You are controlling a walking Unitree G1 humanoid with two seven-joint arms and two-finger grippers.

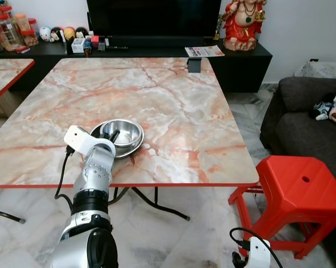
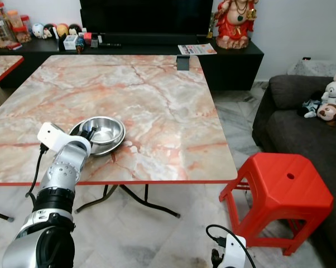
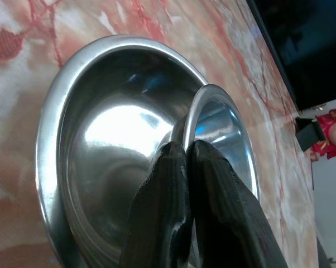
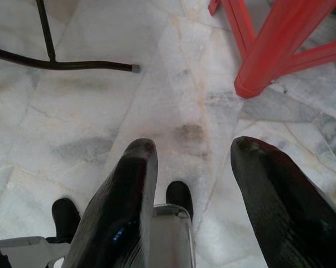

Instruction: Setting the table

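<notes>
The left gripper's (image 3: 185, 153) two black fingers (image 3: 162, 190) are pressed together on the rim of a small steel bowl (image 3: 215, 120), pinching it. That small bowl sits inside a larger steel bowl (image 3: 95, 139), whose right rim it overlaps in the left wrist view. From the head camera, the stacked bowls (image 1: 123, 137) rest on the marble-patterned surface (image 1: 173, 106) near its front edge, on the robot's left side, with the left gripper (image 1: 109, 137) reaching in over the near rim and the silver left arm (image 1: 95, 178) rising from below the red-trimmed edge.

The right gripper (image 4: 193, 159) hangs low by the floor; its fingers (image 4: 129, 184) are spread apart, with pale marble floor tiles (image 4: 173, 84) showing between them. A leg of the red plastic stool (image 4: 263, 56) and a black table foot (image 4: 62, 64) lie beyond the fingertips.

Farther out, the red stool (image 1: 299, 190) stands just beside the surface's front right corner. A dark grey sofa (image 1: 302, 123) with plush toys (image 1: 335, 106) sits to the right. Behind the surface, a black low cabinet (image 1: 235, 64) carries a red and gold figurine (image 1: 243, 22), a leaflet (image 1: 204, 51), small toys (image 1: 65, 33) and jars (image 1: 12, 28), under a dark television screen (image 1: 151, 17).
</notes>
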